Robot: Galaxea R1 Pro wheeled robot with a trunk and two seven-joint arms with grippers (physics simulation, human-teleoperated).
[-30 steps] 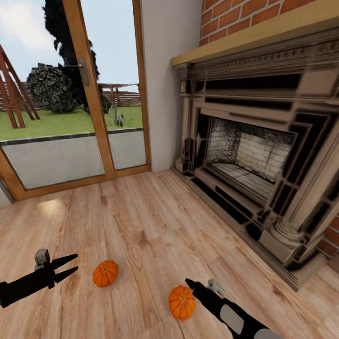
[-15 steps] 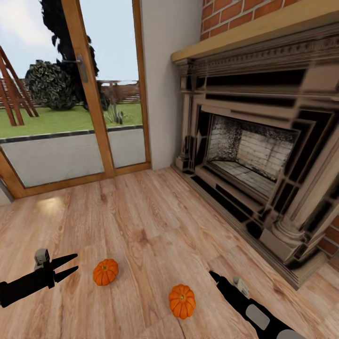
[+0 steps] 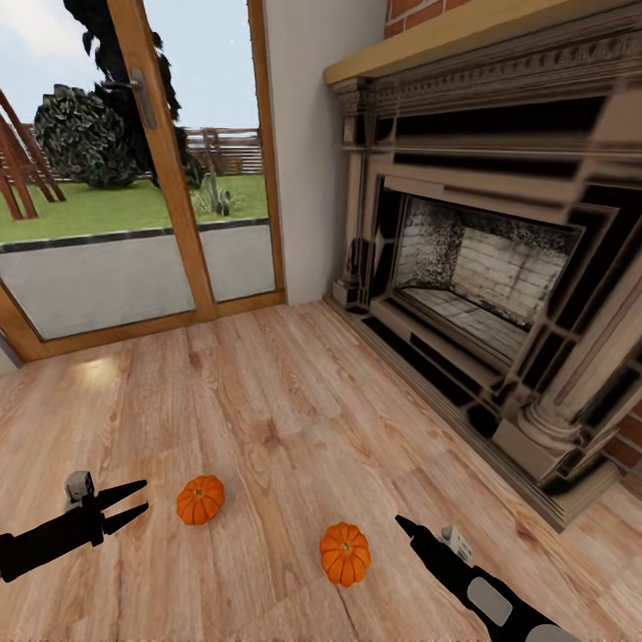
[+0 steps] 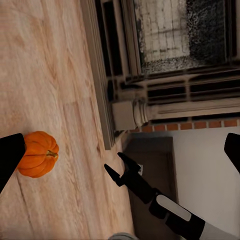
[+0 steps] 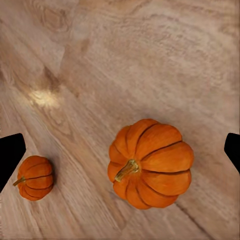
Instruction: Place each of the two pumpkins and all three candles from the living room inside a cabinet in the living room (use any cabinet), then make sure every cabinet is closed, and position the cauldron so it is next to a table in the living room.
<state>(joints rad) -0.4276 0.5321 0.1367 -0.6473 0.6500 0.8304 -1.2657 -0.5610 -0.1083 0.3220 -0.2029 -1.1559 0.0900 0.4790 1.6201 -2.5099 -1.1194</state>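
Observation:
Two small orange pumpkins lie on the wooden floor: one (image 3: 200,499) just in front of my left gripper (image 3: 145,497), the other (image 3: 345,553) a short way left of my right gripper (image 3: 403,524). Both grippers hang open and empty just above the floor. In the right wrist view the nearer pumpkin (image 5: 150,165) sits between the spread fingers (image 5: 10,155), stem up, and the farther pumpkin (image 5: 32,177) lies beyond it. The left wrist view holds a pumpkin (image 4: 37,154) beside one finger (image 4: 10,155) and my right gripper (image 4: 114,162) past it. The candles, cabinet, cauldron and table are out of view.
A large carved fireplace (image 3: 499,294) with a raised hearth edge runs along the right side. A glass door with a wooden frame (image 3: 169,169) stands at the back left, with a white wall (image 3: 308,152) between the two. Wooden floor (image 3: 285,401) stretches ahead.
My right gripper has drawn back to the right, away from the nearer pumpkin. The head view has shifted slightly. The left gripper and both pumpkins have stayed in place.

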